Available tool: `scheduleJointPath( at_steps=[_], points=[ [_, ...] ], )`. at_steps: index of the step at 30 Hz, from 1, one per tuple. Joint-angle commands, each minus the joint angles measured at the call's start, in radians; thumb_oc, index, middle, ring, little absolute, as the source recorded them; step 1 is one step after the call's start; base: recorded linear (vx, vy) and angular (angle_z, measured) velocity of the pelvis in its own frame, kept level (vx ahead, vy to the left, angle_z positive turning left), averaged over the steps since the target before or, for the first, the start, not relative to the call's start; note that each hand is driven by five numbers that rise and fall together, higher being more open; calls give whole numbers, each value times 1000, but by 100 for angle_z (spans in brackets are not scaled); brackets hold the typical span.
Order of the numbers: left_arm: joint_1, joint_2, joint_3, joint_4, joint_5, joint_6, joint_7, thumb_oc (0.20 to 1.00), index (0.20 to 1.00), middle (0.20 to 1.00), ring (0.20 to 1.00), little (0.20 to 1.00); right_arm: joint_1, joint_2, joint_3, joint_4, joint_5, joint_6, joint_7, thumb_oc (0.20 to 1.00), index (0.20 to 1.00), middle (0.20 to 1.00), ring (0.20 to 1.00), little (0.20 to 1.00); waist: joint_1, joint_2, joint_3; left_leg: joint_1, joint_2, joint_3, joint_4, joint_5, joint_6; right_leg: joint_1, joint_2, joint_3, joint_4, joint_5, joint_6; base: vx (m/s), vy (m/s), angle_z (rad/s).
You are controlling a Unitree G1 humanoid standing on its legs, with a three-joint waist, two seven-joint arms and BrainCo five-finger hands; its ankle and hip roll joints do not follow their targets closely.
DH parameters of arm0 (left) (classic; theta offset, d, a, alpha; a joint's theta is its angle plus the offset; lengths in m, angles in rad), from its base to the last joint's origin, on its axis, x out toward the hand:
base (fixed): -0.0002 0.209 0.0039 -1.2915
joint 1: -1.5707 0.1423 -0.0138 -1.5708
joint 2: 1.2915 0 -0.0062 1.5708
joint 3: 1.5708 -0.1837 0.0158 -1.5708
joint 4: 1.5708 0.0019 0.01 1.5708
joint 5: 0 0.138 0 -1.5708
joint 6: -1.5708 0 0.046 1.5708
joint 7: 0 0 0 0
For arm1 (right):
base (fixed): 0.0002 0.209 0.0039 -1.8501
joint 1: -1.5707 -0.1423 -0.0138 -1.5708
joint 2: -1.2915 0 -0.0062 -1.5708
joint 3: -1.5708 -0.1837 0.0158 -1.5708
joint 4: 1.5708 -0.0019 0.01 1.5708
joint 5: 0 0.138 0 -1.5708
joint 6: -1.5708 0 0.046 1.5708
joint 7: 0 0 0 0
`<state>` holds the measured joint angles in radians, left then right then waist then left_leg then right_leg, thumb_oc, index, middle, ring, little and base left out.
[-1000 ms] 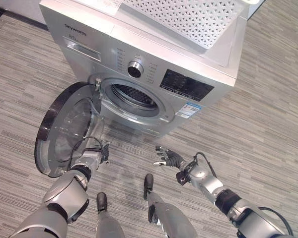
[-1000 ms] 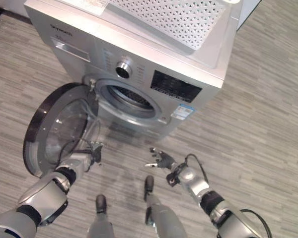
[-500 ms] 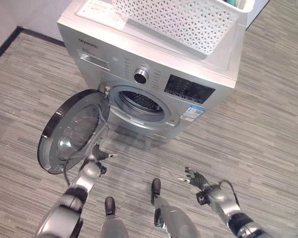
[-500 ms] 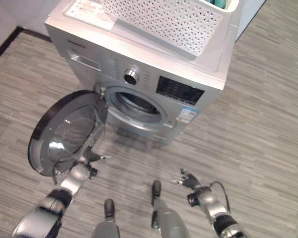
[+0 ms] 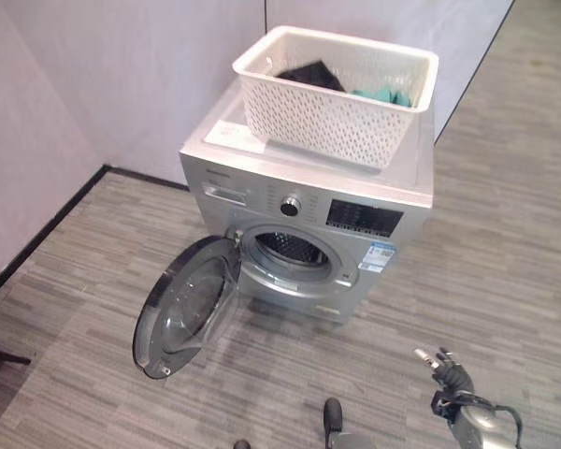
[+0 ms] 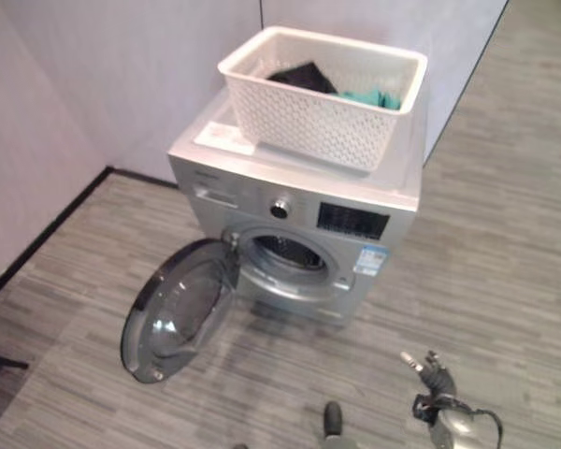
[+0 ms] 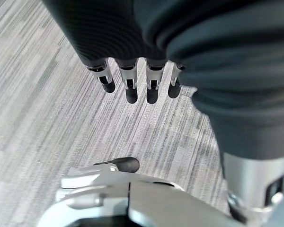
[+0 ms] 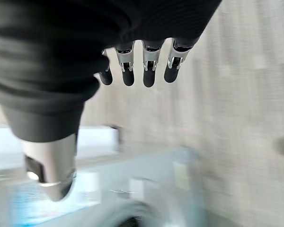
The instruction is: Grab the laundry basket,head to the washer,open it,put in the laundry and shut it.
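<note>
The washer (image 5: 318,234) is seen with its door (image 5: 189,307) swung wide and the drum empty. The basket (image 5: 337,94) rests on its top, with dark and teal laundry (image 5: 310,75) inside. The basket is judged light and stiff, best taken by the rim; the laundry is judged soft and limp, best pinched from above. The right robot hand (image 5: 446,367) is shown low in the eye views, fingers relaxed, holding nothing. The left robot hand (image 7: 132,80), empty with straight fingers, is shown over floor (image 7: 33,118) by its wrist view.
</note>
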<state>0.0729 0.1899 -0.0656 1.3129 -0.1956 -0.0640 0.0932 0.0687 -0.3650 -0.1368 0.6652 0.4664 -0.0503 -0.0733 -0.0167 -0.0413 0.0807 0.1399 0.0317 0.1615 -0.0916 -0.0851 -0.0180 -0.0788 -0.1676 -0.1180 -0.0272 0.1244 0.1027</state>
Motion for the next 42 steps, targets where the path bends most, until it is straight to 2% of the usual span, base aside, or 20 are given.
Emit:
scheduleJointPath(
  at_steps=[1,6,10,12,15,19,20,23,24,25,27,29,30,31,32,33,35,36,37,42],
  points=[
    [-69,28,-17,25,16,7,-9,1000,1000,1000,1000,1000,-49,-48,-40,-171,14,-65,-58,1000,1000,1000,1000,1000,-9,-3,35,-40,-24,-101,99,-66,53,-62,-141,43,329,-52,96,35,183,15],
    [-85,26,-50,-19,29,13,0,1000,1000,1000,1000,1000,-132,-127,-94,-376,-112,-112,-179,1000,1000,1000,1000,1000,-9,16,50,4,-50,-133,107,-89,98,-146,-89,63,497,-29,77,63,116,0],
    [-99,24,-91,-46,35,4,-3,1000,1000,1000,1000,1000,-266,-219,-118,-433,-200,-136,-290,1000,1000,1000,1000,1000,-7,13,47,26,-65,-172,109,-124,93,-185,-57,76,328,-56,77,152,-27,5],
    [-109,17,-106,-65,42,-3,-2,1000,1000,1000,1000,1000,-342,-272,-119,-513,-279,-139,-340,1000,1000,1000,1000,1000,-13,10,47,53,-74,-208,125,-169,82,-202,-55,120,148,-9,102,287,-60,24],
    [-118,13,-114,-62,61,-5,2,1000,1000,1000,1000,1000,-383,-296,-114,-555,-328,-141,-363,1000,1000,1000,1000,1000,-13,11,46,80,-72,-231,131,-194,74,-201,-65,111,65,31,115,257,-49,48],
    [-128,14,-123,-42,84,-2,6,1000,1000,1000,1000,1000,-443,-329,-91,-594,-341,-151,-362,1000,1000,1000,1000,1000,-10,1,33,120,-59,-254,125,-214,53,-197,-76,50,15,62,126,263,-94,53],
    [-127,17,-125,-23,101,-1,3,1000,1000,1000,1000,1000,-483,-372,-55,-594,-355,-141,-347,1000,1000,1000,1000,1000,-4,-13,8,156,-43,-271,106,-225,30,-182,-74,28,24,70,126,315,-147,49],
    [-126,15,-121,-8,105,-3,4,1000,1000,1000,1000,1000,-507,-411,-31,-612,-365,-136,-321,1000,1000,1000,1000,1000,-6,-22,-14,183,-17,-289,106,-225,14,-168,-57,31,47,76,117,295,-168,45],
    [-122,14,-105,14,94,-6,11,1000,1000,1000,1000,1000,-531,-439,-7,-630,-364,-141,-298,1000,1000,1000,1000,1000,-14,-7,-35,189,33,-296,161,-180,-19,-171,-14,20,91,51,94,407,-265,22],
    [-119,12,-101,16,92,-7,12,1000,1000,1000,1000,1000,-540,-442,3,-642,-360,-141,-290,1000,1000,1000,1000,1000,-11,-7,-35,165,45,-288,204,-141,-34,-155,4,12,97,31,81,350,-284,21],
    [-127,17,-80,17,68,-4,15,1000,1000,1000,1000,1000,-580,-476,19,-672,-349,-148,-273,1000,1000,1000,1000,1000,-5,-28,-23,21,71,-259,469,29,-81,-93,30,-12,85,3,29,131,-257,17],
    [-130,22,-70,2,50,-1,15,1000,1000,1000,1000,1000,-600,-517,24,-711,-325,-157,-250,1000,1000,1000,1000,1000,8,-57,6,-116,63,-263,711,77,-66,-39,56,-6,68,-32,-15,94,-227,-16],
    [-132,27,-64,-1,45,-2,17,1000,1000,1000,1000,1000,-601,-533,22,-726,-311,-159,-242,1000,1000,1000,1000,1000,14,-76,18,-164,66,-252,745,90,-64,-15,60,0,62,-49,-30,83,-195,-32],
    [-137,30,-62,-6,43,-6,18,1000,1000,1000,1000,1000,-596,-544,11,-740,-291,-162,-236,1000,1000,1000,1000,1000,16,-95,28,-215,85,-236,746,76,-57,4,59,2,56,-58,-34,238,-154,2],
    [-145,39,-56,-7,33,-6,20,1000,1000,1000,1000,1000,-571,-556,-12,-763,-275,-167,-231,1000,1000,1000,1000,1000,28,-115,35,-269,140,-214,635,11,-52,43,63,12,35,-81,-22,180,-79,19],
    [-146,40,-57,-7,33,-6,20,1000,1000,1000,1000,1000,-568,-556,-15,-764,-275,-167,-231,1000,1000,1000,1000,1000,30,-119,35,-267,136,-211,628,17,-52,42,60,14,34,-78,-22,240,2,30],
    [-146,41,-50,-11,25,-6,16,1000,1000,1000,1000,1000,-523,-548,-48,-790,-282,-159,-222,1000,1000,1000,1000,1000,25,-112,22,-283,187,-197,404,5,-62,63,62,26,22,-103,-6,171,94,-20],
    [-148,47,-59,-10,31,-6,20,1000,1000,1000,1000,1000,-488,-541,-71,-797,-291,-156,-226,1000,1000,1000,1000,1000,34,-114,24,-281,209,-178,358,41,-75,77,56,23,27,-115,-8,230,169,-30],
    [-147,47,-59,-9,37,-2,12,1000,1000,1000,1000,1000,-416,-531,-97,-811,-291,-125,-190,1000,1000,1000,1000,1000,21,-96,14,-222,218,-148,263,31,-78,83,65,28,36,-126,0,184,100,-22],
    [-121,49,-64,-8,51,-1,-16,1000,1000,1000,1000,1000,-337,-583,-129,-805,-266,-106,-111,1000,1000,1000,1000,1000,28,-96,-6,-162,197,-129,199,24,-84,99,46,47,12,-111,17,115,112,-53]
  ],
)
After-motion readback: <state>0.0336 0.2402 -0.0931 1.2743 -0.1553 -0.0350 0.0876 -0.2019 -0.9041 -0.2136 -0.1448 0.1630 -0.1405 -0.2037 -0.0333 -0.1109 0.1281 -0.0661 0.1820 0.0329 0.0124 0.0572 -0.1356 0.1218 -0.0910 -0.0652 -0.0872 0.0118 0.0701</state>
